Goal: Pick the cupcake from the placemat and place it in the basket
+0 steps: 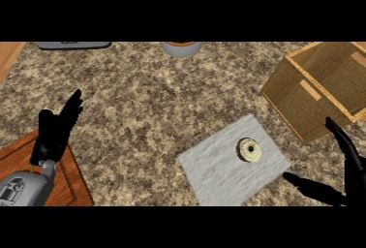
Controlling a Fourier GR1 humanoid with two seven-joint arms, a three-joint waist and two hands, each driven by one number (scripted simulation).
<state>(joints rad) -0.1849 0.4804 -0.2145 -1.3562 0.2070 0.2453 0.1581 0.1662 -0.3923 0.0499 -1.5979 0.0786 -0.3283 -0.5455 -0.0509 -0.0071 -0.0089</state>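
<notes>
A small cupcake (250, 149), pale with a dark centre, stands on the grey placemat (214, 169) at the lower middle right of the counter. The woven basket (314, 99) sits at the right, just beyond the mat's far corner, its opening facing up. My right hand (344, 179) is at the lower right edge, open, thumb and fingers spread wide; it is to the right of the cupcake and apart from it. My left hand (55, 131) is at the left, open with fingers straight up, holding nothing.
A grey cup (181, 48) stands at the counter's far edge, and a dark flat object (71, 45) lies at the far left. A wooden board lies at the lower left on the counter.
</notes>
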